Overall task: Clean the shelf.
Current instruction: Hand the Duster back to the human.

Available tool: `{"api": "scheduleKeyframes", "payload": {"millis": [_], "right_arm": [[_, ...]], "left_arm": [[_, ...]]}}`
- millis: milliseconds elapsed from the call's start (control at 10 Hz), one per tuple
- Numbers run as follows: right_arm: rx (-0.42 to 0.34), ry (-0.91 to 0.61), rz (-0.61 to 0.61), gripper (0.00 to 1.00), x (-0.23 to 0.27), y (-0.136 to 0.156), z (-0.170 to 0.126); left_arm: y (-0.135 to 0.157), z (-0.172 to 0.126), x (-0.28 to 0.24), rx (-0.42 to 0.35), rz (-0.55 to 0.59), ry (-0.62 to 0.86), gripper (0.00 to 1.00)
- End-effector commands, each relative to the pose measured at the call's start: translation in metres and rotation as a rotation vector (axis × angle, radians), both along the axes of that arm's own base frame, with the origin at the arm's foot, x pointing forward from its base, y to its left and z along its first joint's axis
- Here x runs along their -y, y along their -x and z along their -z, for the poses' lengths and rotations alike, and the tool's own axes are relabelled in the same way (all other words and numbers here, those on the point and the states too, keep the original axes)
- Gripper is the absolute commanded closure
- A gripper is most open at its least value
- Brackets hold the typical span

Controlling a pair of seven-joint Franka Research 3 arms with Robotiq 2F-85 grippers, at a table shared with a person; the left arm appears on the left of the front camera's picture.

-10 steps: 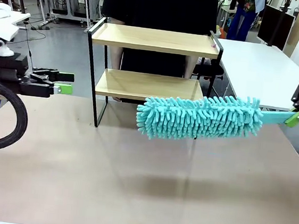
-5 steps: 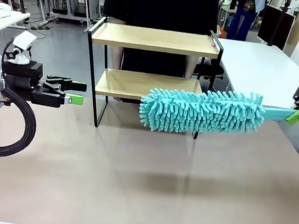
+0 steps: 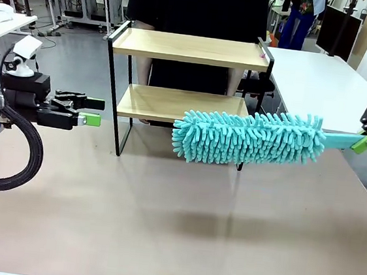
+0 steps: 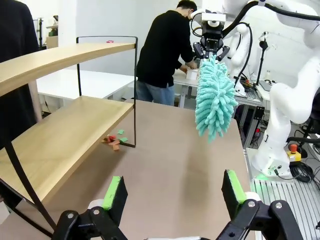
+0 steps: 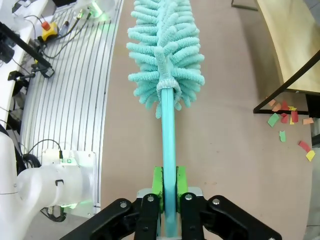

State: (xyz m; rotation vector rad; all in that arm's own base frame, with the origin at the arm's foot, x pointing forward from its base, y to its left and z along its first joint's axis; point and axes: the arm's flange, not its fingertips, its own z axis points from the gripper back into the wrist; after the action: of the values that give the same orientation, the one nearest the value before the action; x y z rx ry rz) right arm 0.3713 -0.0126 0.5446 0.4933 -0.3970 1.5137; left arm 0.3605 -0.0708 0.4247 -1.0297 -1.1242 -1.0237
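Shelf point(image 3: 183, 105) stands at 12 o'clock on the table; the duster point(image 3: 249, 138) is held level with its lower board, ready to sweep. Right gripper point(image 3: 361, 144), at 3, clamps the handle; left gripper point(image 3: 93, 112), at 9, has advanced, jaws wide, empty.

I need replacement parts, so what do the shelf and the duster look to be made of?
The shelf: boards look like light wood or wood-look laminate with a matte, faint grain; the frame is thin black metal rod, apparently painted. The duster: teal chenille-like microfibre fingers, soft and fuzzy, on a smooth teal handle, probably plastic.
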Motion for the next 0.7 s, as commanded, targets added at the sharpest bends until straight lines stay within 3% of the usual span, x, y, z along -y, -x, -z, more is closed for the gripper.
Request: {"api": "scheduleKeyframes", "payload": {"millis": [0,600], "right_arm": [[0.008,-0.013,-0.013,0.87,0.001,0.001,-0.001],[0.008,-0.013,-0.013,0.87,0.001,0.001,-0.001]], "left_arm": [[0.001,0.001,0.01,0.006,-0.004,0.092,0.0],[0.003,0.031,0.074,-0.004,0.133,0.107,0.0]]}}
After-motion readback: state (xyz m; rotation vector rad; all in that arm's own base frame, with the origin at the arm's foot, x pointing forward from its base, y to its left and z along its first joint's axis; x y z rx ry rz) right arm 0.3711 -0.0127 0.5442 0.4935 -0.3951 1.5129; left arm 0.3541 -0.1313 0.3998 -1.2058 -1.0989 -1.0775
